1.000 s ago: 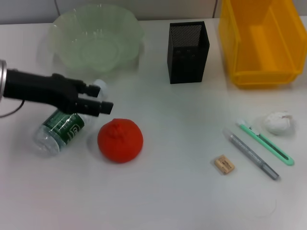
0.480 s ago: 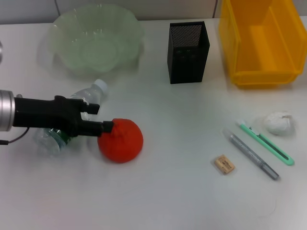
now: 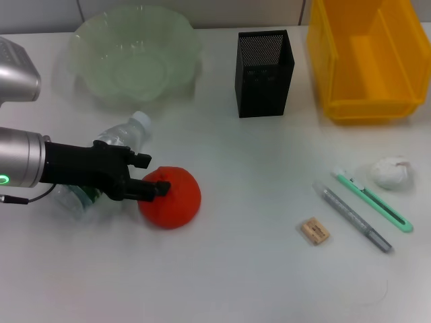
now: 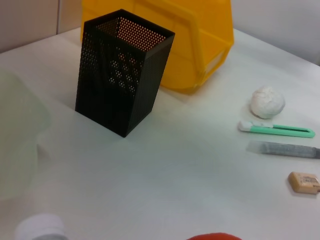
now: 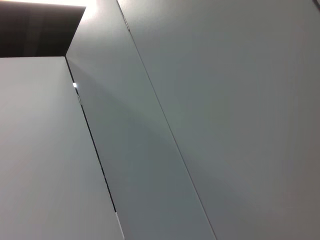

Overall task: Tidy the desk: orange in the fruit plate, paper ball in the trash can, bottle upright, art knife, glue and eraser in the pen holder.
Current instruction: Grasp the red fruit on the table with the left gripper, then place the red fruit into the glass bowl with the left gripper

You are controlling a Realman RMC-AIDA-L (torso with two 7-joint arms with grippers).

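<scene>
Orange (image 3: 172, 198) at left hand (image 3: 149, 175) tips, bottle (image 3: 101, 161) behind

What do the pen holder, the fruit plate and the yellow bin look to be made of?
Pen holder: likely black perforated metal mesh; fine holes let light through, matte finish. Fruit plate: pale green translucent plastic or glass, wavy rim; the look leaves it open. Yellow bin: moulded plastic, by its uniform colour and smooth, slightly glossy walls.

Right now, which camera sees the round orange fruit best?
The head view: the whole round orange fruit shows there on the white table, with the left gripper reaching it. The left wrist view catches only a red sliver at its bottom edge. The right wrist view shows none of it, only grey panels.
</scene>
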